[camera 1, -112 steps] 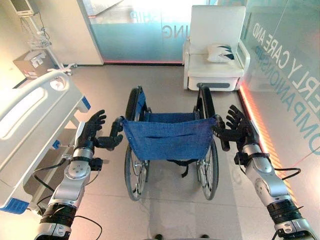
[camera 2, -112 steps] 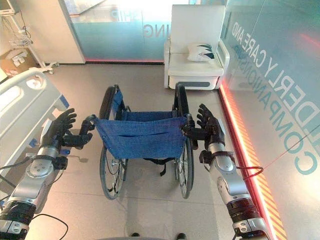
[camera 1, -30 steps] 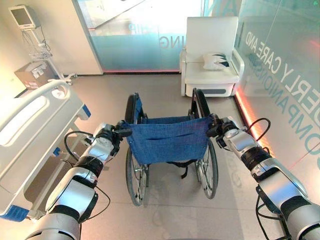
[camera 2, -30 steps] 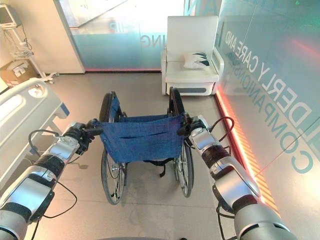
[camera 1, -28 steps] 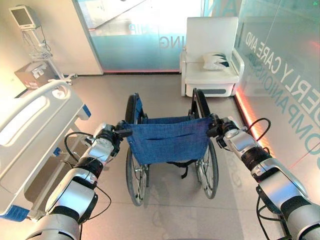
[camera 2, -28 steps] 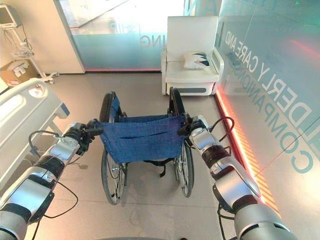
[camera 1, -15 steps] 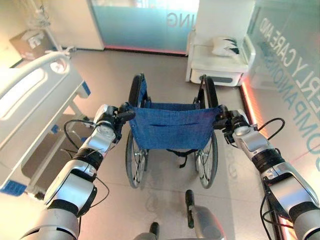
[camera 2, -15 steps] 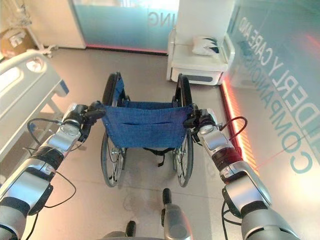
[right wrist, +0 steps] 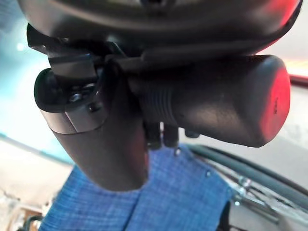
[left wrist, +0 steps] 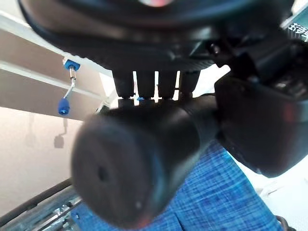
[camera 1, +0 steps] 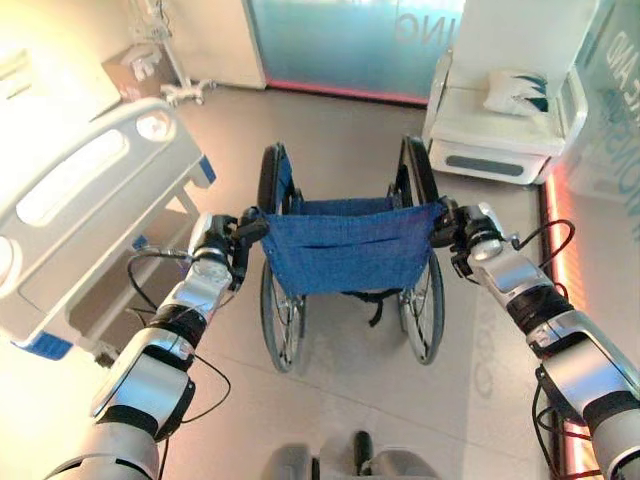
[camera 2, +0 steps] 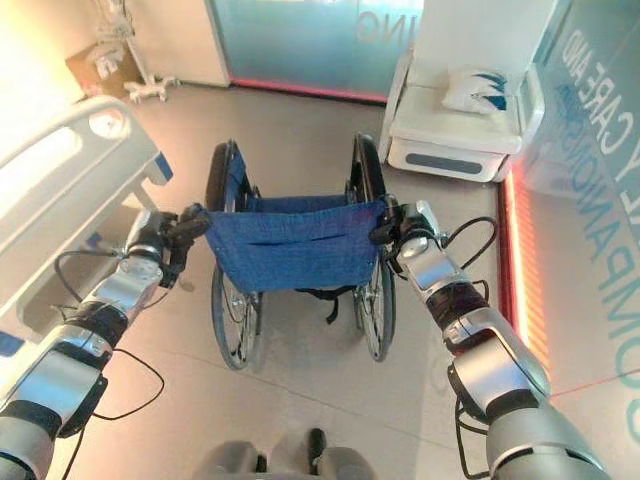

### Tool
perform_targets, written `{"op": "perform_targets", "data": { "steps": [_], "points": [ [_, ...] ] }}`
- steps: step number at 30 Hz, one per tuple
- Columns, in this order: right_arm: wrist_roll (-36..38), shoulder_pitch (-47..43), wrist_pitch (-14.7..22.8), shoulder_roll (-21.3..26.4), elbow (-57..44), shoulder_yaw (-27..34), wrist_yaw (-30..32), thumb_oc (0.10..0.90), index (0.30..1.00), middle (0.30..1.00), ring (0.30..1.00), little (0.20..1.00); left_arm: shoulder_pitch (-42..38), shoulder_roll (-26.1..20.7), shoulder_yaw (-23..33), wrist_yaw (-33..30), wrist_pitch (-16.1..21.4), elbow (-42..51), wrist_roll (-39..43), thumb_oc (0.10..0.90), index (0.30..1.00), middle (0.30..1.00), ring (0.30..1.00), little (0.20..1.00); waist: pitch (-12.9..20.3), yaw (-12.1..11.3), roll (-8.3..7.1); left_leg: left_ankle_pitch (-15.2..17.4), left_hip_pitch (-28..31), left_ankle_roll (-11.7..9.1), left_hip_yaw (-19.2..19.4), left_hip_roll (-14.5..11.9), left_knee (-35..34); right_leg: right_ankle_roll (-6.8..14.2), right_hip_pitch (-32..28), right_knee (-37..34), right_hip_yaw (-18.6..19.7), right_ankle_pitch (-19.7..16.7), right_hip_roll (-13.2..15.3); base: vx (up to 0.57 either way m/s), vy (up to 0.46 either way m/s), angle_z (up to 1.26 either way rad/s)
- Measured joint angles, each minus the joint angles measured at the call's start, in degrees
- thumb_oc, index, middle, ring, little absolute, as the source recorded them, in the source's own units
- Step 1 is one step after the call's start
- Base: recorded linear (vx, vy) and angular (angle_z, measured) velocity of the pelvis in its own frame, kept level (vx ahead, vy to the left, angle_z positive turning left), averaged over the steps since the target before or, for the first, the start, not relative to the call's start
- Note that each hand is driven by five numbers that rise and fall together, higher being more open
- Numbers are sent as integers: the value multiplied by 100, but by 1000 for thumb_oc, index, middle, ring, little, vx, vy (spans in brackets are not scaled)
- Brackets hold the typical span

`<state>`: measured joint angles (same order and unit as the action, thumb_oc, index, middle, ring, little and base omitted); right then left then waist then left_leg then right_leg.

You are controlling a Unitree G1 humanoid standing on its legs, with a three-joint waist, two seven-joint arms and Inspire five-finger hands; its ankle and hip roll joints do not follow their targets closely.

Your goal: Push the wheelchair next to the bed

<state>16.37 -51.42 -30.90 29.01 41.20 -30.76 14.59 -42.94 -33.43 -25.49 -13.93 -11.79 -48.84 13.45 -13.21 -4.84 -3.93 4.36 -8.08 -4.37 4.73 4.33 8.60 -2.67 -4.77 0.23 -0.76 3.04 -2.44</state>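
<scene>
1. In the middle of a tiled room stands the wheelchair [camera 1: 345, 255], seen from behind, its blue cloth backrest [camera 1: 350, 245] facing the robot.
2. The left hand [camera 1: 215, 250] is curled round the left push handle [left wrist: 144, 163]; the left wrist view shows its fingers wrapped over the black rubber grip.
3. The right hand [camera 1: 470, 232] is curled round the right push handle [right wrist: 216, 103], with the thumb below the grip and the fingers behind it.
4. Both arms reach forward to the chair's back, one on each side of the backrest.
5. The bed [camera 1: 85, 215] lies to the robot's left, white with a raised side rail and blue corner pieces.
6. The wheelchair stands near the bed's foot end with a strip of bare floor between them, so chair and bed do not touch.
7. The chair's two large wheels rest on the floor, and its black armrests point away from the robot.
8. Ahead and to the right, a white armchair [camera 1: 505, 120] stands against a frosted glass wall, with a cushion [camera 1: 512, 90] on its seat.
9. At the far left, beyond the bed, a wheeled stand [camera 1: 175, 75] stands beside a cardboard box [camera 1: 135, 72].
</scene>
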Motion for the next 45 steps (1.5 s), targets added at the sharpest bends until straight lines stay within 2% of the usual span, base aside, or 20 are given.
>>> {"op": "perform_targets", "data": {
  "steps": [1, 2, 5, 10, 11, 13, 15, 17, 19, 22, 24, 26, 28, 30, 33, 37, 38, 39, 42, 45],
  "points": [
    [3, -106, -8, 52, 3, -37, -8, 400, 300, 300, 300, 300, 8, -50, -1, 29, 8, 76, 10, 400, 300, 300, 300, 300, -19, -187, 310, -477, 6, -223, -176, -369, -949, -267, 18, 331, -169, 75, -106, 420, 145, -78],
    [5, -103, -5, 89, -66, -91, -21, 400, 300, 300, 300, 300, 37, -143, -32, 62, 4, 179, 30, 400, 300, 300, 300, 300, -40, -183, 526, -777, -203, -420, -296, -684, -1347, -331, -207, 233, 198, 117, -508, 277, 118, -48],
    [-8, -162, -7, 86, -259, -117, -42, 400, 300, 300, 300, 300, 241, -450, 16, 93, -23, 556, 36, 400, 300, 300, 300, 300, -39, -421, 469, -794, -722, -341, -293, -502, -1203, -347, -340, 146, 865, 142, -542, 434, 271, -54],
    [-20, -173, -3, 54, -399, -77, -69, 400, 300, 300, 300, 300, 327, -590, 241, 131, -16, 745, 35, 400, 300, 300, 300, 300, -22, -486, 481, -913, -455, -89, -287, -175, -849, -321, -820, 102, 1166, 541, -508, 517, 241, -22],
    [-19, -158, -2, 55, -383, -65, -70, 400, 300, 300, 300, 300, 320, -592, 239, 129, -17, 772, 34, 400, 300, 300, 300, 300, 12, -506, 458, -896, -197, 11, -279, -116, -840, -305, -953, 144, 1170, 695, -470, 399, 188, -4],
    [-35, -67, 71, 28, -315, 29, -71, 400, 300, 300, 300, 300, 296, -565, 216, 135, -22, 781, 31, 400, 300, 300, 300, 300, 72, -487, 459, -1253, 351, 559, -280, -88, -1297, 13, -1030, 518, 982, 951, -439, 426, 212, 2],
    [-84, 67, 245, -124, -84, 118, -62, 400, 300, 300, 300, 300, 281, -538, 154, 121, -58, 744, 4, 400, 300, 300, 300, 300, 164, -459, 407, -1554, 702, 1170, 47, -93, -1378, 408, -895, 1515, 228, 1278, -285, 408, 205, -4],
    [-155, 171, 387, -235, 37, 136, -44, 400, 300, 300, 300, 300, 305, -469, 147, 75, -131, 652, -32, 400, 300, 300, 300, 300, 398, -492, 400, -1255, 790, 1266, 199, 6, -1357, 525, -454, 2443, -218, 1259, 143, 368, 167, -29],
    [-200, 278, 389, -255, 18, 253, -45, 400, 300, 300, 300, 300, 290, -412, 145, 46, -178, 645, -46, 400, 300, 300, 300, 300, 460, -361, 356, -1096, 962, 1323, 172, 126, -1276, 780, -262, 3064, -225, 1139, 460, 462, 152, 7],
    [-213, 502, 485, -283, 9, 441, -44, 400, 300, 300, 300, 300, 176, -344, 106, 20, -251, 649, -146, 400, 300, 300, 300, 300, 554, -182, 310, -1036, 1166, 1226, -63, 142, -1309, 822, 120, 3277, -251, 1119, 562, 355, 44, 32],
    [-222, 549, 507, -275, -19, 534, -44, 400, 300, 300, 300, 300, 60, -255, 110, -16, -282, 559, -190, 400, 300, 300, 300, 300, 541, -12, 356, -943, 1307, 1135, -622, 158, -1311, 836, 794, 3254, -293, 1181, 589, 427, -11, 29],
    [-244, 575, 483, -267, -67, 508, -43, 400, 300, 300, 300, 300, -5, -156, 110, -6, -298, 336, -188, 400, 300, 300, 300, 300, 511, 94, 486, -721, 1552, 1247, -1084, 206, -1298, 839, 1487, 2842, -334, 1123, 525, 446, -81, 24],
    [-248, 745, 356, -243, -201, 512, -39, 400, 300, 300, 300, 300, 7, -35, 101, 39, -305, 148, -189, 400, 300, 300, 300, 300, 510, 444, 517, -513, 1856, 1194, -1421, 288, -1302, 958, 1939, 1810, -330, 666, 445, 395, -101, 84],
    [-243, 861, 178, -236, -325, 515, -37, 400, 300, 300, 300, 300, 82, -61, 86, 176, -305, 149, -189, 400, 300, 300, 300, 300, 520, 746, 352, -346, 2151, 1244, -1323, 454, -1370, 1092, 2182, 574, -424, 8, 560, 366, -131, 91],
    [-249, 937, -19, -130, -430, 515, -43, 400, 300, 300, 300, 300, 176, 48, 56, 206, -288, 154, -193, 400, 300, 300, 300, 300, 629, 1061, 240, 21, 2430, 1543, -1114, 629, -1181, 833, 2645, 379, -450, -378, 685, 434, -219, 76],
    [-257, 775, -20, 263, -485, 496, -221, 400, 300, 300, 300, 300, 48, 230, 56, 250, -260, 155, -193, 400, 300, 300, 300, 300, 673, 1259, 373, 258, 2572, 1144, -1079, 552, -1014, 564, 2237, 634, -477, -550, 311, 466, -280, 55],
    [-268, 719, -20, 338, -470, 433, -268, 400, 300, 300, 300, 300, 40, 289, 55, 286, -268, 112, -190, 400, 300, 300, 300, 300, 689, 1252, 353, 368, 2640, 962, -1177, 624, -810, 362, 1933, 867, -547, -516, 285, 308, -194, 21],
    [-263, 682, -20, 406, -463, 351, -283, 400, 300, 300, 300, 300, 46, 338, 60, 286, -273, 93, -189, 400, 300, 300, 300, 300, 702, 1230, 342, 395, 2655, 911, -1194, 695, -656, -50, 1703, 700, -492, -941, 282, 433, -292, 13],
    [-299, 565, 39, 519, -285, 195, -350, 400, 300, 300, 300, 300, 38, 542, 59, 333, -295, -75, -187, 400, 300, 300, 300, 300, 705, 1103, 459, 509, 2353, 427, -1079, 652, 496, -134, 1090, 164, -510, -1032, 235, 306, -227, 13],
    [-304, 536, 273, 523, -113, 134, -347, 400, 300, 300, 300, 300, 26, 510, 64, 400, -228, -71, -183, 400, 300, 300, 300, 300, 733, 1131, 426, 581, 1988, 270, -543, -38, 1618, -307, 818, -1, -650, -846, 97, 238, -237, 40]
  ]
}}
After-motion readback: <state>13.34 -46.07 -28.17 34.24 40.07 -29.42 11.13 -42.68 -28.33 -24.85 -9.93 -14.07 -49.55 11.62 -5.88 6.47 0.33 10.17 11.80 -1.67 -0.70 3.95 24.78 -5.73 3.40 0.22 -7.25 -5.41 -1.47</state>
